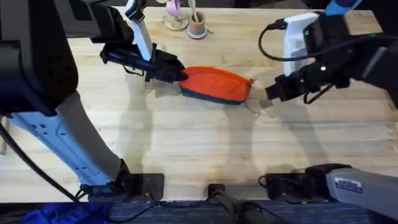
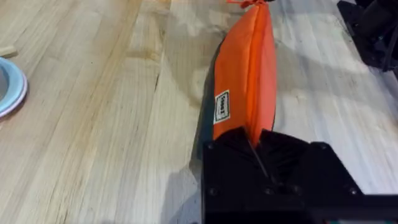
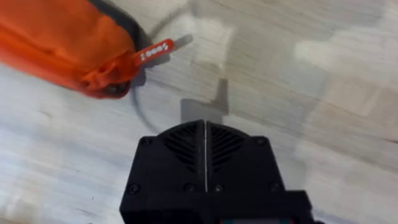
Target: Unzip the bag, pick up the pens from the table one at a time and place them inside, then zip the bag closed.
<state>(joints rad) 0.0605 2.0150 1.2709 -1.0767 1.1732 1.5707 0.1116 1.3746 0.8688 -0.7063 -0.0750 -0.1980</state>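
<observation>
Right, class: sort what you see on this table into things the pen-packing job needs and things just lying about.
Job things:
- orange bag, its end held by the left gripper
- zip pull
- right gripper, shut, just off the bag's other end

Lying about:
- small cup of pale sticks
- pale blue dish

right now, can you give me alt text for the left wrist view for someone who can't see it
The left gripper is shut on the near end of the orange bag, which stretches away across the pale wooden table. A small white label sits on the bag's side, its orange pull is at the far end, and a pale blue round rim shows at one edge.
</observation>
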